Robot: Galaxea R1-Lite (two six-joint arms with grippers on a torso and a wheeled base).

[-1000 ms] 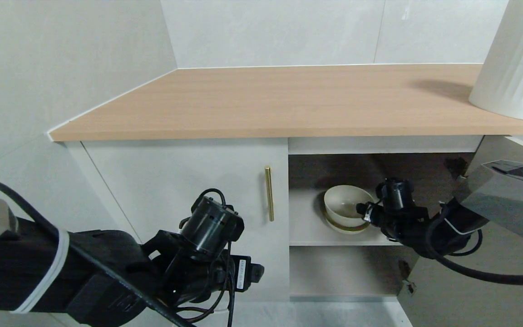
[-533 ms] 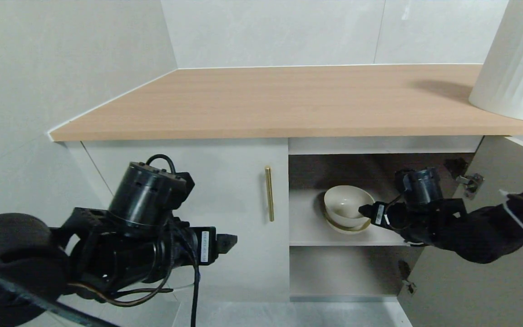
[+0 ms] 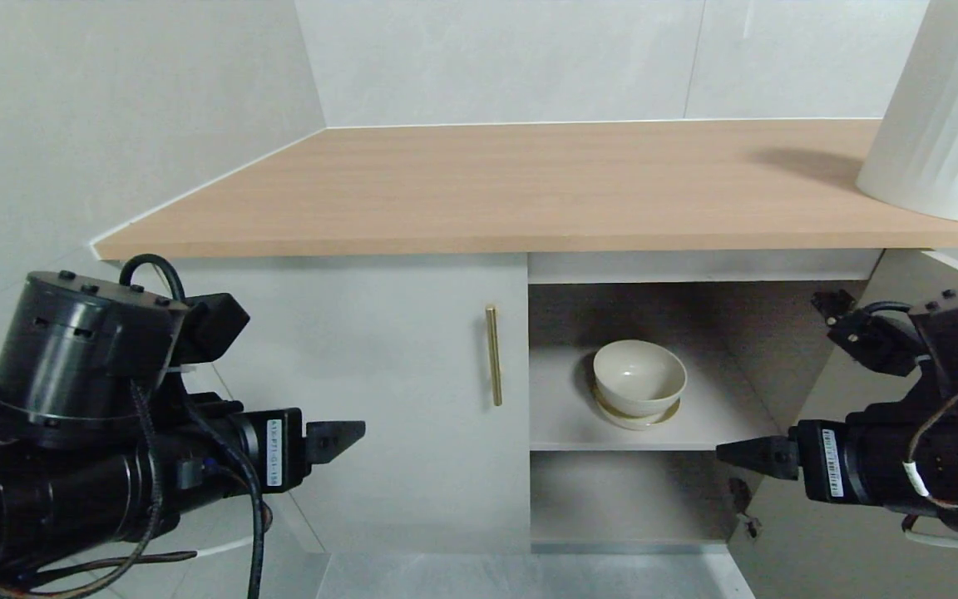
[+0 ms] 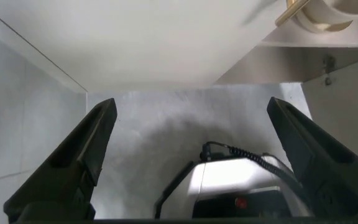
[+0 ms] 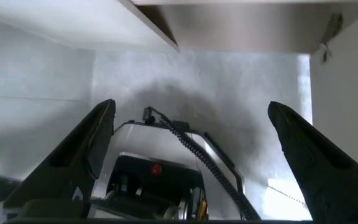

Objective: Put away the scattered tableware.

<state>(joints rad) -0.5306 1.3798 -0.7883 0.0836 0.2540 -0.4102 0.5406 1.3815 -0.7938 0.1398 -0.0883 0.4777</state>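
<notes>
A cream bowl rests on a small yellow-rimmed plate on the middle shelf of the open cabinet. My right gripper hovers outside the cabinet, in front of the shelf's right end and apart from the bowl. It is open with nothing between its fingers. My left gripper is in front of the shut left door, also open and holding nothing. The bowl peeks in at a corner of the left wrist view.
A wooden counter tops the cabinet, with a tall white ribbed container at its right end. The shut left door carries a gold handle. The right door stands swung open beside my right arm. A lower shelf lies beneath.
My right gripper has drawn back from the bowl, out of the cabinet, up and to the right. The left arm has moved leftward. The bowl stays on its plate.
</notes>
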